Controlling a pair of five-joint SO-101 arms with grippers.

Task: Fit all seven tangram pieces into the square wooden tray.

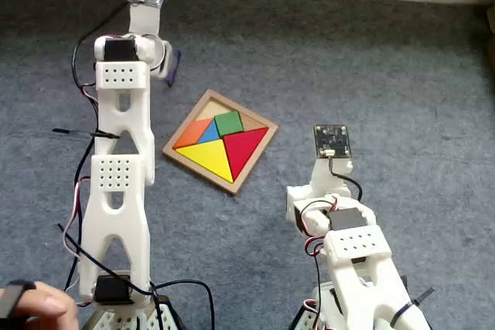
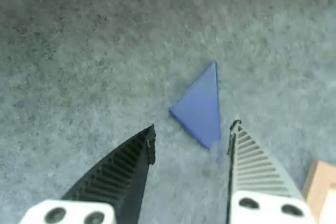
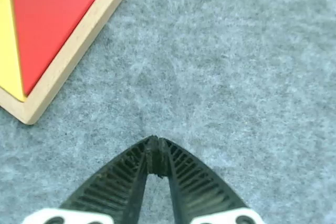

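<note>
High view, tray: we see the square wooden tray (image 1: pixel 207 106) corner-on in the middle of the grey table (image 1: pixel 402 67). It holds an orange piece (image 1: pixel 193 133), a blue piece (image 1: pixel 209 130), a green square (image 1: pixel 229 123), a red triangle (image 1: pixel 244 148) and a yellow triangle (image 1: pixel 209 156). Bare wood shows at its far corner.
High view, arms: the left arm (image 1: pixel 120 152) stretches past the tray's far left side, where a loose blue triangle (image 1: pixel 176 67) lies by its tip. The right arm (image 1: pixel 356 245) stands apart from the tray.
Left wrist view, pincer: the left pincer (image 2: pixel 192 127) is spread wide and holds nothing. The loose triangle lies flat between and just ahead of its tips.
Right wrist view, pincer: the right pincer (image 3: pixel 156 153) is closed and empty over the table, near a tray corner.
</note>
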